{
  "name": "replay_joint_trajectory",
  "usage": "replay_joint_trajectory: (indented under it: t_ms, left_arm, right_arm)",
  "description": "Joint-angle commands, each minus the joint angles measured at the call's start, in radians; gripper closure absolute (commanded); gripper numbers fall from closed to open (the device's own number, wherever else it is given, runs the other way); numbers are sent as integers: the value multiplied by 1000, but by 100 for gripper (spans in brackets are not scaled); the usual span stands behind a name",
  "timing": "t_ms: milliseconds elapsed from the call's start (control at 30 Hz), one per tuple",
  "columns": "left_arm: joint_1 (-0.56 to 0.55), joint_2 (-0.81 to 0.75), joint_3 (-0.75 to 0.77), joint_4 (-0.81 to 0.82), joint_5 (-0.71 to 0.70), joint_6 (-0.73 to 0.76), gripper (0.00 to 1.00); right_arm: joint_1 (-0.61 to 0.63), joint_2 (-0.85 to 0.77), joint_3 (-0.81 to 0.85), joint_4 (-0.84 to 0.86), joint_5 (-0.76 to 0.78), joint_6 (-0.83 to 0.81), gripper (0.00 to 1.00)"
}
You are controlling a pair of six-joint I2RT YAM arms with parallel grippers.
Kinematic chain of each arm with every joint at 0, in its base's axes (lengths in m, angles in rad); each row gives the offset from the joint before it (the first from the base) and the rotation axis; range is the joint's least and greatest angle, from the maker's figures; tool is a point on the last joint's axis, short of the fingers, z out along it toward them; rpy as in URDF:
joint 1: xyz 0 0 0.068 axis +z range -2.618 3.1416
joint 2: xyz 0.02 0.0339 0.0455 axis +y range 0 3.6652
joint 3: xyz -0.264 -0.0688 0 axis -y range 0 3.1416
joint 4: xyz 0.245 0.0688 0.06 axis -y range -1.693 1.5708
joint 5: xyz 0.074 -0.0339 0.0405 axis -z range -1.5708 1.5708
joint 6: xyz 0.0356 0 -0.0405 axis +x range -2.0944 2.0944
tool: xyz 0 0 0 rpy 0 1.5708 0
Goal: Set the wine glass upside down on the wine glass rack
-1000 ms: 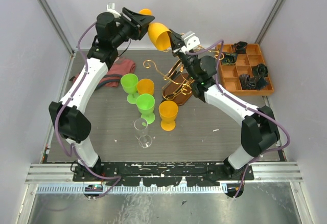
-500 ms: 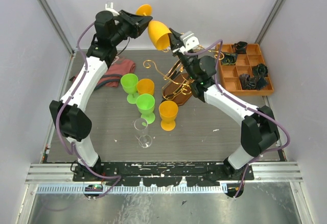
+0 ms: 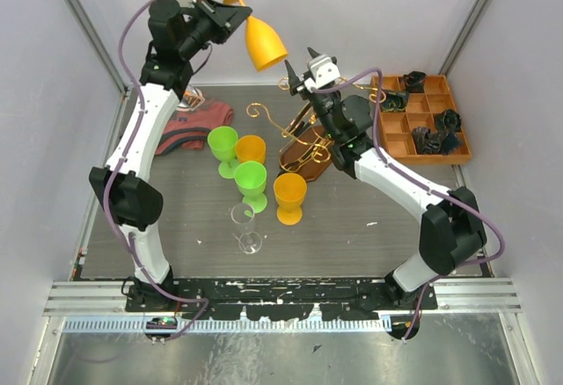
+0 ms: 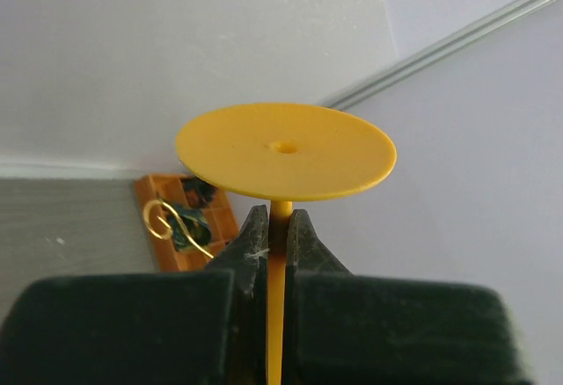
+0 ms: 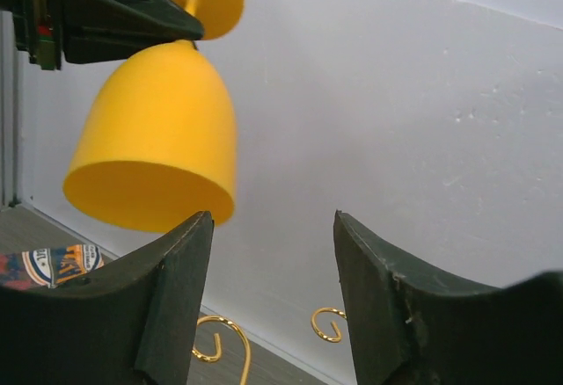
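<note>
An orange wine glass [image 3: 264, 44] hangs bowl-down high over the back of the table. My left gripper [image 3: 234, 18] is shut on its stem just under the foot. In the left wrist view the stem [image 4: 279, 227] is pinched between the fingers, with the round foot [image 4: 286, 150] above them. My right gripper [image 3: 299, 70] is open just right of the bowl and apart from it. The right wrist view shows the bowl [image 5: 154, 139] up to the left of the spread fingertips [image 5: 195, 227]. The wine glass rack [image 3: 303, 143], gold wire on a brown base, stands below.
Two green glasses [image 3: 223, 143] [image 3: 251, 178], two orange glasses [image 3: 251, 149] [image 3: 289, 193] and a clear glass [image 3: 247, 227] stand left of and in front of the rack. A red cloth [image 3: 189, 126] lies at the left. An orange compartment tray [image 3: 420, 117] sits at the right.
My left gripper closed on the stem and lifted the glass up and left, bowl swinging down. My right gripper opened and let go of the bowl.
</note>
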Motion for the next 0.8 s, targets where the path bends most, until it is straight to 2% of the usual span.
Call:
replay_joint_trajectory:
  t_ms: [0, 167, 300, 400, 567, 767]
  left_arm:
    - [65, 40, 71, 10, 20, 215, 100]
    - [85, 78, 60, 97, 59, 518, 100]
    - [85, 93, -57, 237, 69, 740, 100]
    - [83, 100, -140, 331, 94, 854, 100]
    - [79, 121, -273, 565, 203, 917, 100]
    - [73, 179, -349, 779, 349, 860, 100]
  right_arm:
    - [5, -103, 4, -42, 98, -48, 36]
    - [4, -160, 31, -184, 161, -77, 31]
    - [4, -200, 29, -241, 179, -116, 30]
    - [4, -226, 26, -282, 212, -142, 29]
    - [2, -254, 26, -352, 260, -155, 28]
    - [-6, -276, 20, -394, 291, -166, 28]
